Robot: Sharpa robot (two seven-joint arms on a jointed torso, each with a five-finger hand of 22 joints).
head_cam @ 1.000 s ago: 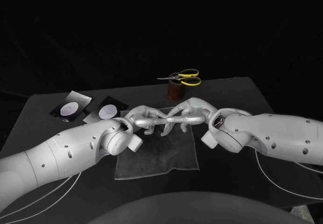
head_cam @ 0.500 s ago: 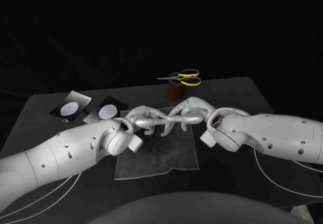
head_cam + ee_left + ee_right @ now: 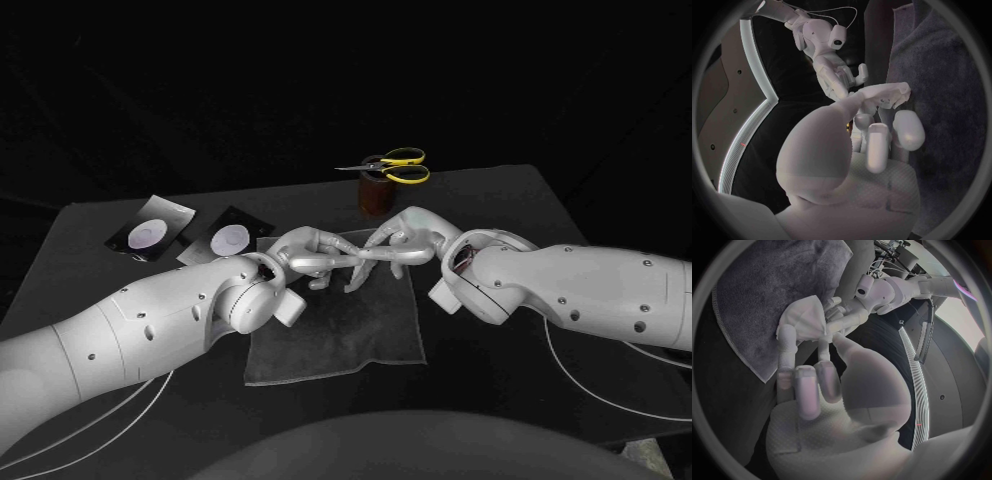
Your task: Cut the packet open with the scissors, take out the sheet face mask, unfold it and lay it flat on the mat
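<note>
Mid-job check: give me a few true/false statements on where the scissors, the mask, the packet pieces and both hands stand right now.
1. The scissors sit on top of the brown holder at the far side of the table. True.
2. The left hand holds the scissors. False: it pinches the face mask.
3. The right hand also holds the face mask, and the two hands meet over the far end of the mat. True.
4. The face mask lies flat on the mat. False: it is bunched between the hands, above the mat.
5. The two dark packet pieces lie on the mat. False: they lie on the table, to the left of the mat.
</note>
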